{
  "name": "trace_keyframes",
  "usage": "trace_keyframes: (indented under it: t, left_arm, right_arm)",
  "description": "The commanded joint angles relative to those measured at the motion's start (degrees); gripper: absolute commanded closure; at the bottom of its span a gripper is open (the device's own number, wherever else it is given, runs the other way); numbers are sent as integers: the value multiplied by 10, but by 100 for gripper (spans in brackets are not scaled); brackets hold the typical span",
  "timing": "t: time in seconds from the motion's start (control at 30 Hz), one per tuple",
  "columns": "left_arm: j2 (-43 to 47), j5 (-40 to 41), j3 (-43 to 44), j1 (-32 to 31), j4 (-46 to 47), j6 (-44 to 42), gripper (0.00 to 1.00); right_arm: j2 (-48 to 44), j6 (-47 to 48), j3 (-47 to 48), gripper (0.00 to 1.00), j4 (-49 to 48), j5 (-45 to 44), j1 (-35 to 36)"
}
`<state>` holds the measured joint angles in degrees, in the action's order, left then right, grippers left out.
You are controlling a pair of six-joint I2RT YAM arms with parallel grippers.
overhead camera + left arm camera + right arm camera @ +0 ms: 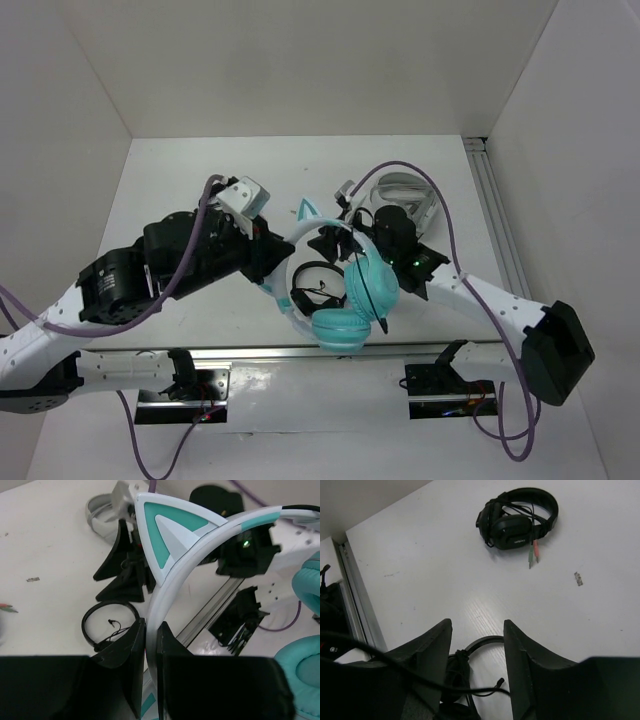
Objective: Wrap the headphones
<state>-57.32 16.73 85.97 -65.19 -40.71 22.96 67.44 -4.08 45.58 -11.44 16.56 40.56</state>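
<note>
Firmly gripped by the left hand (150, 632): teal cat-eared plastic headphones (340, 328), at the headband (200, 545).
Right hand (477, 627) is spread; cable (370, 290) judged limp.

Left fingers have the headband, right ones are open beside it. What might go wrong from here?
Left fingers pinch only the narrow headband of the headphones; the cups could twist it loose. The cable runs across the open right fingers and may snag when they move. Small black headphones lie right below, easy to grab by mistake.
</note>
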Motion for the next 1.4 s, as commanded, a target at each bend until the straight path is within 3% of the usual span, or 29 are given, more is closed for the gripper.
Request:
trace_keyframes:
  t: [0.0,0.17,0.4,0.47,0.57,0.67,0.77,0.87,0.9,0.93,1.03,1.1,1.27,1.37]
  left_arm:
    - [7,34,39,0,105,58,100]
    - [-9,59,92,0,110,85,100]
    - [-28,224,176,0,63,138,100]
    - [-28,295,187,0,56,153,100]
    - [-45,383,202,0,56,154,100]
    - [-70,479,222,0,76,137,100]
    - [-98,572,227,0,160,60,100]
    - [-121,656,169,5,474,-181,100]
    - [-132,668,146,27,610,-391,100]
    - [-149,677,133,41,806,-477,100]
    - [-223,702,176,84,863,-592,100]
    - [-230,702,153,91,934,-665,100]
    - [-258,702,95,124,945,-683,100]
    - [-272,697,62,129,1029,-759,100]
  right_arm:
    - [42,-41,-23,46,-151,31,-2]
    - [124,-66,-33,46,-259,31,-8]
    - [211,-72,-43,48,-295,44,-14]
    - [212,-72,-58,62,-301,38,-20]
    - [185,-66,-80,100,-279,2,-20]
    - [134,-52,-96,100,-244,-48,-6]
    - [83,-40,-96,100,-187,-100,23]
    - [50,-35,-73,100,-111,-161,67]
    - [42,-35,-67,100,-91,-199,94]
    - [34,-35,-61,100,-74,-214,108]
    - [-3,-35,-40,100,-11,-283,173]
    - [-16,-35,-26,100,25,-353,208]
    - [-35,-16,30,100,97,-447,287]
    - [-35,-1,49,100,128,-497,309]
